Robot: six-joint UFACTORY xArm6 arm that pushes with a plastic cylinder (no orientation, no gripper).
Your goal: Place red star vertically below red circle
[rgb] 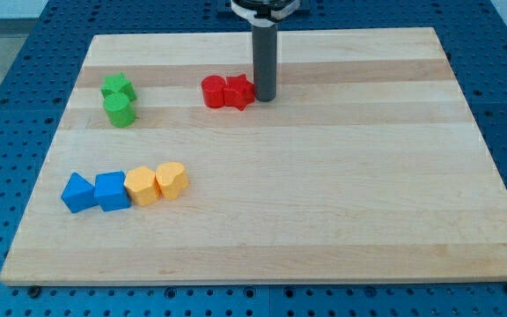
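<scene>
The red circle (214, 92) and the red star (238, 92) sit side by side and touching near the board's top middle, the circle on the view's left. My rod comes down from the view's top, and my tip (265, 98) rests against the right side of the red star.
A green star (118, 87) and a green cylinder (121, 110) sit at the upper left. A row at the lower left holds a blue triangle (77, 192), a blue cube (112, 190), a yellow block (141, 186) and a yellow heart (172, 179). The wooden board (324, 176) lies on a blue perforated table.
</scene>
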